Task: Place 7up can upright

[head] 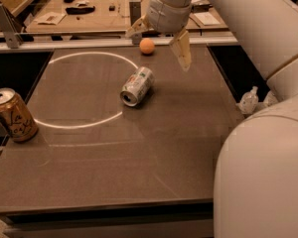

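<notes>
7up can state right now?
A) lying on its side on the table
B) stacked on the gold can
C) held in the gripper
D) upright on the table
A: the 7up can lies on its side on the table. The gripper hangs open above the table's far side, beyond the can and clear of it.
</notes>
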`<state>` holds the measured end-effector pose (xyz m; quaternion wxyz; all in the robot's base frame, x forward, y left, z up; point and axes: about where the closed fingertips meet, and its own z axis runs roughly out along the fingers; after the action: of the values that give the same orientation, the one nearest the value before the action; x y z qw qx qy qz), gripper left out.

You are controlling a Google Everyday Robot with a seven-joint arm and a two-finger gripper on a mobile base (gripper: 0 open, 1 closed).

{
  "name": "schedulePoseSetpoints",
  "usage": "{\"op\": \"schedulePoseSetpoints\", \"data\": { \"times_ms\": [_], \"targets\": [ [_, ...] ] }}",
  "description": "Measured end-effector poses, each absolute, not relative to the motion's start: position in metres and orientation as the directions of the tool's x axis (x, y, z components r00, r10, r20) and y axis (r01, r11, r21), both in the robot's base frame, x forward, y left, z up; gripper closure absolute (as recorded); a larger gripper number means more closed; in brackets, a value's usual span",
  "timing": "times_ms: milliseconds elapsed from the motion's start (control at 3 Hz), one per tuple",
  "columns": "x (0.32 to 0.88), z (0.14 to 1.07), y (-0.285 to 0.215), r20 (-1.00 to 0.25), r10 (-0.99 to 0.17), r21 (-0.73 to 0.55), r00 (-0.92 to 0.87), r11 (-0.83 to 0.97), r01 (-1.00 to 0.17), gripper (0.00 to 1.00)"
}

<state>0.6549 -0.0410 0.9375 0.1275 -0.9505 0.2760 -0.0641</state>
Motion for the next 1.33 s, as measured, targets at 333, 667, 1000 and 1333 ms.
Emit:
{"op": "schedulePoseSetpoints", "data": {
  "times_ms": [333,667,1000,1333],
  "targets": [
    [0.652,0.919,-0.018,0.017,-0.542,-0.251,0.840,-0.816,-0.521,0.00],
    [0.651,0.900,0.001,-0.001,-0.540,-0.217,0.842,-0.822,-0.527,0.00],
    [0.657,0.887,0.015,-0.001,-0.536,-0.182,0.844,-0.830,-0.527,0.00],
    [0.659,0.872,0.022,-0.004,-0.526,-0.147,0.851,-0.841,-0.520,0.00]
  ]
}}
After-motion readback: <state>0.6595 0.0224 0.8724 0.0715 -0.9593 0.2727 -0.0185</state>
